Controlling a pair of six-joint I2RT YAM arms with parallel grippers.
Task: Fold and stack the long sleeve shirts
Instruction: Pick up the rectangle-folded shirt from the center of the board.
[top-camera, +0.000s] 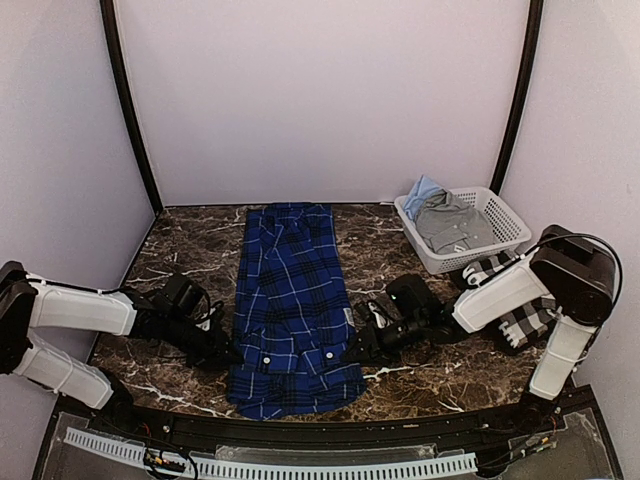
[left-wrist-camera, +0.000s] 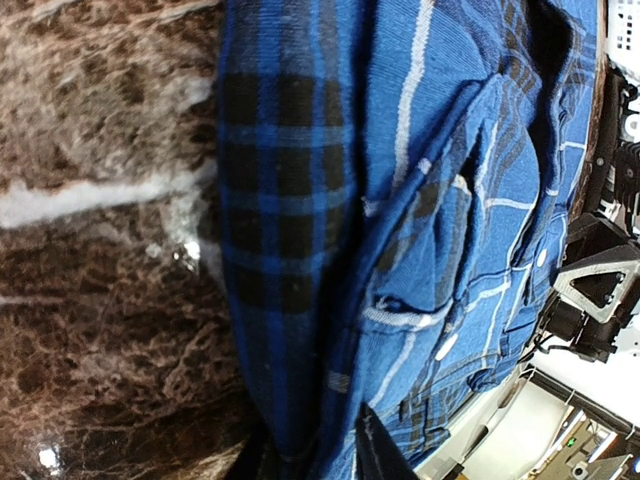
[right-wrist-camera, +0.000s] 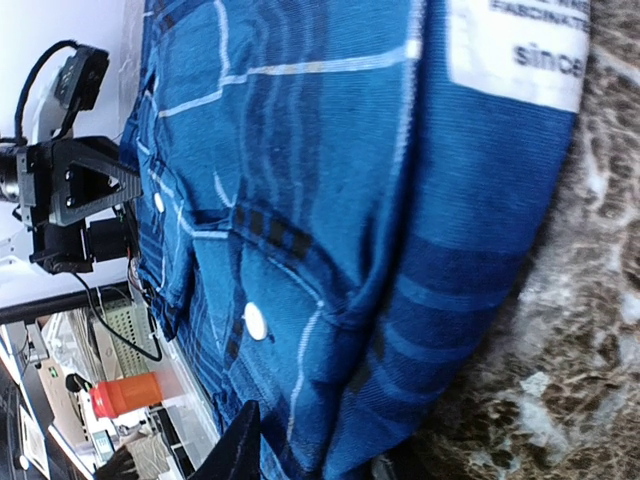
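Though narrow, rumpled blue plaid shirt (top-camera: 290, 300)

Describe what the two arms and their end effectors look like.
The left arm and right arm have smooth white shells and black joints. The left end effector and right end effector are black and slim. A thin black cable loops over the right arm's elbow.

Shirt (top-camera: 290, 290) mid-table; clothes (top-camera: 452, 225) apparently in basket (top-camera: 480, 256).

White shells on left arm (top-camera: 80, 310) and right arm (top-camera: 500, 290), black joints between. Black left end effector (top-camera: 232, 352) and right end effector (top-camera: 350, 352), thin black cables looping at wrists.
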